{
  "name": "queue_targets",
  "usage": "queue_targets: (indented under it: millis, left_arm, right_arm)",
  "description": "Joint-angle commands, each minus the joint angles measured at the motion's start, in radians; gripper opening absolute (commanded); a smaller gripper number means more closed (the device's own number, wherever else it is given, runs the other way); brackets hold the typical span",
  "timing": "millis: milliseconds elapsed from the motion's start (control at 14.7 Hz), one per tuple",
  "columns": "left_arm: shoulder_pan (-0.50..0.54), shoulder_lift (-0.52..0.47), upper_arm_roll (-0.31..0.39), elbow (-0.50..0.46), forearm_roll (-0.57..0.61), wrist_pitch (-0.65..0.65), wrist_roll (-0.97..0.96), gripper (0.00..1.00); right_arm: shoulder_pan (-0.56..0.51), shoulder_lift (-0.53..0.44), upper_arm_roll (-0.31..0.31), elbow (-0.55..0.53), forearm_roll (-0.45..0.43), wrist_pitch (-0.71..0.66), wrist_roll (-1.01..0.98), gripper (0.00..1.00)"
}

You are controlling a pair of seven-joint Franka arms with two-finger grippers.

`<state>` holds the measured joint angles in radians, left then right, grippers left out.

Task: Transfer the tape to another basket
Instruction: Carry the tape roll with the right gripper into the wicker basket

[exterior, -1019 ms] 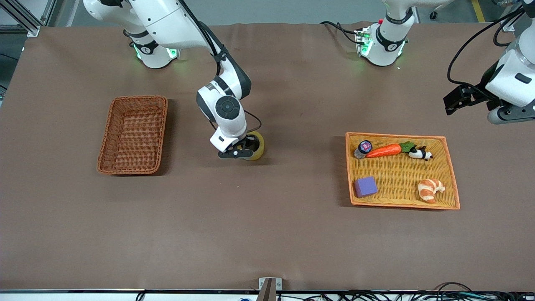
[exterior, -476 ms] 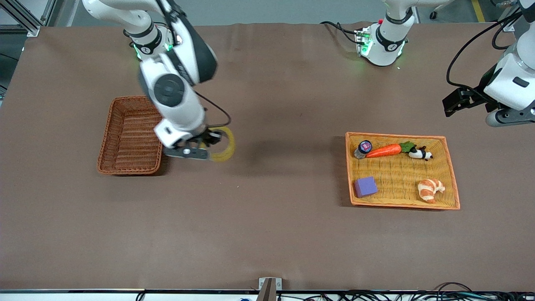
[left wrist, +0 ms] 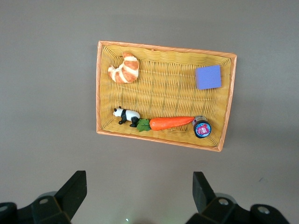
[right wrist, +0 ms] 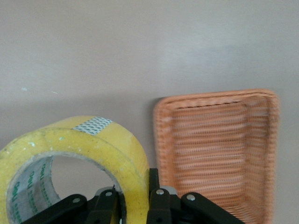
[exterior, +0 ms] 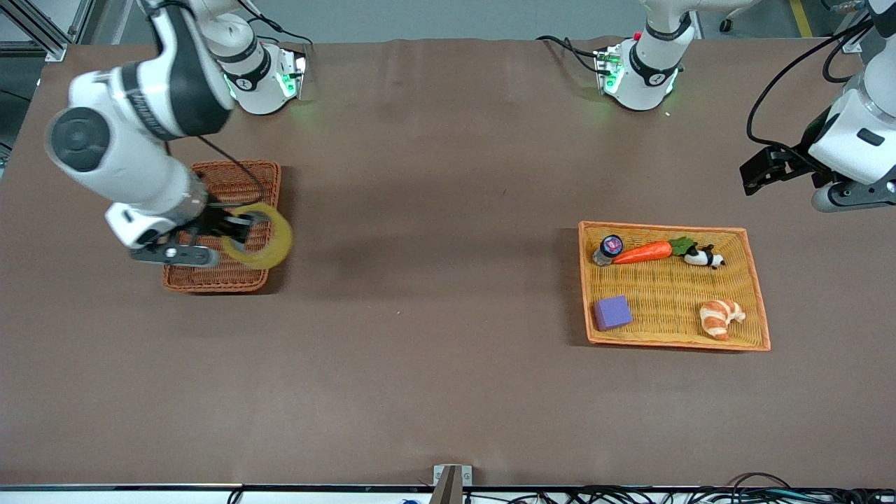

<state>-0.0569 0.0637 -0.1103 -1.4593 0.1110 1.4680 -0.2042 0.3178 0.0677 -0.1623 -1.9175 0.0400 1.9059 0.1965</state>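
My right gripper (exterior: 234, 231) is shut on the wall of the yellowish tape roll (exterior: 260, 236) and holds it in the air over the reddish-brown wicker basket (exterior: 210, 276), above the basket's side toward the left arm's end. In the right wrist view the tape (right wrist: 79, 154) is pinched between my fingers (right wrist: 159, 198), with the basket (right wrist: 215, 149) below. My left gripper (exterior: 756, 171) is open and empty, waiting high over the table at the left arm's end; it also shows in the left wrist view (left wrist: 138, 196).
A flat yellow-orange woven tray (exterior: 672, 287) holds a carrot (exterior: 642, 253), a toy panda (exterior: 703, 257), a croissant (exterior: 721, 317), a purple block (exterior: 612, 312) and a small bottle (exterior: 607, 248). The wide middle of the table lies bare.
My right gripper has carried the tape from the table's middle toward the right arm's end, now over the reddish-brown basket. The left arm has barely moved.
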Motion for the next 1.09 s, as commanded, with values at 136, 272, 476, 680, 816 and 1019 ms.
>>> queue_targets:
  millis: [136, 272, 476, 680, 816, 1019]
  left_arm:
    - [-0.008, -0.012, 0.001, -0.004, -0.004, -0.006, 0.005, 1.0]
    - [-0.008, -0.012, 0.001, -0.004, -0.004, -0.006, 0.005, 1.0]
    - [-0.001, -0.012, 0.004, -0.001, -0.005, -0.005, 0.006, 1.0]
    - [-0.003, -0.012, 0.006, -0.001, -0.014, -0.005, -0.006, 1.0]
    - [-0.003, -0.012, 0.004, -0.001, -0.016, -0.005, -0.006, 1.0]
    - [0.005, -0.01, 0.007, -0.001, -0.056, -0.002, -0.003, 1.0]
  right_arm:
    - [-0.159, -0.103, 0.023, -0.248, -0.046, 0.108, -0.214, 0.0]
    - [-0.198, -0.131, 0.021, -0.368, -0.054, 0.224, -0.294, 0.0]
    - [-0.247, -0.129, 0.021, -0.452, -0.054, 0.306, -0.365, 0.0]
    - [-0.259, -0.123, 0.021, -0.576, -0.087, 0.487, -0.388, 0.01]
    - [-0.284, -0.108, 0.021, -0.63, -0.088, 0.577, -0.425, 0.01]
    - [-0.292, -0.048, 0.021, -0.704, -0.088, 0.729, -0.439, 0.02]
